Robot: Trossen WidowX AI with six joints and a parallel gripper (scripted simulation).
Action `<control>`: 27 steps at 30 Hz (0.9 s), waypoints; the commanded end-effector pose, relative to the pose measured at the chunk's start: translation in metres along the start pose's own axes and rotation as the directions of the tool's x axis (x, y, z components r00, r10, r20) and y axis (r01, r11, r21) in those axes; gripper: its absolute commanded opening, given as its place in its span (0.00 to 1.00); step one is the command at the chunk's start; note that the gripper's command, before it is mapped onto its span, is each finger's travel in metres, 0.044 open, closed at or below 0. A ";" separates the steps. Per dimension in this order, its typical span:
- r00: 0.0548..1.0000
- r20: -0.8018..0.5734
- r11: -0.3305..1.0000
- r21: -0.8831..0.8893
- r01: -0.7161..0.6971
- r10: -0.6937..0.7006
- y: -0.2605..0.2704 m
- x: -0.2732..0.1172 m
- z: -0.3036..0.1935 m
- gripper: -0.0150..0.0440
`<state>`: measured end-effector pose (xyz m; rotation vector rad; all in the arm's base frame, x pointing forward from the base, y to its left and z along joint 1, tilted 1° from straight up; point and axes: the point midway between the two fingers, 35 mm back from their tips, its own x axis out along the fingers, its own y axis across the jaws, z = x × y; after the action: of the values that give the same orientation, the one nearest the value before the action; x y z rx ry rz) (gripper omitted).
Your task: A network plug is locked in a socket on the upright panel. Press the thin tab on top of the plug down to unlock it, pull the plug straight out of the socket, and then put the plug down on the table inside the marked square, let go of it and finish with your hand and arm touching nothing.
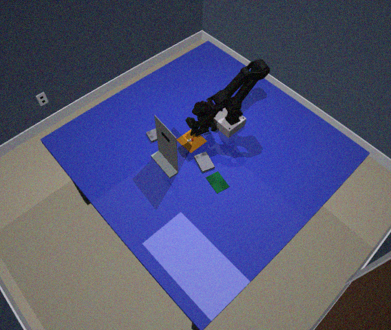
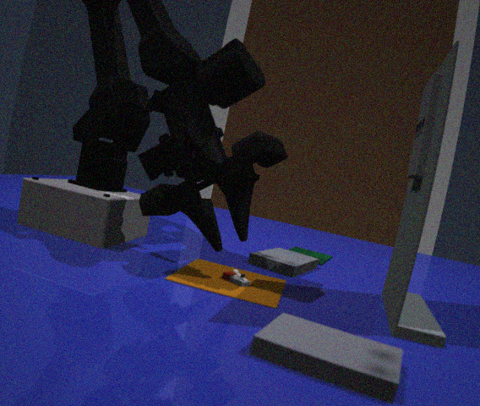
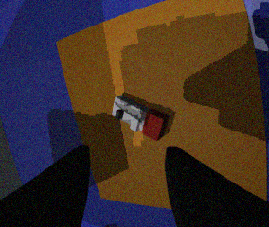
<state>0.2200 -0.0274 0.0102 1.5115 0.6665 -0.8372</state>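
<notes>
The plug (image 1: 190, 139) (image 2: 237, 277) (image 3: 136, 117), whitish with a red end, lies on the orange square (image 1: 192, 148) (image 2: 262, 298) (image 3: 220, 43), inside its edges. My gripper (image 1: 193, 134) (image 2: 231, 245) (image 3: 128, 148) is open and empty. Its fingertips are above the orange square, clear of the plug and the table; in the wrist view the plug shows ahead of and between them. The upright panel (image 1: 162, 141) (image 2: 411, 236) stands beside the square, with a dark socket opening (image 1: 166, 137) in its face and nothing seen in it.
One grey flat block (image 1: 204, 161) (image 2: 281, 257) lies near the orange square. Another grey block (image 1: 151, 135) (image 2: 327, 349) lies on the square's other side, near the panel. A green square (image 1: 217, 182) (image 2: 312, 254) lies beyond the first block. The panel's foot (image 1: 163, 163) (image 2: 422, 320) sticks out behind it.
</notes>
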 end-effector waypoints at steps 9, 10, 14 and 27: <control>1.000 -0.002 1.000 -0.004 -0.007 0.007 0.014 -0.012 0.000 0.52; 1.000 -0.002 1.000 -0.004 -0.007 0.007 0.015 -0.014 0.000 0.52; 1.000 -0.002 1.000 -0.003 -0.007 0.007 0.019 -0.018 0.000 0.52; 1.000 -0.002 1.000 -0.003 -0.007 0.007 0.030 -0.034 0.000 0.52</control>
<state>0.2231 -0.0288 0.0468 1.5109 0.6663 -0.8392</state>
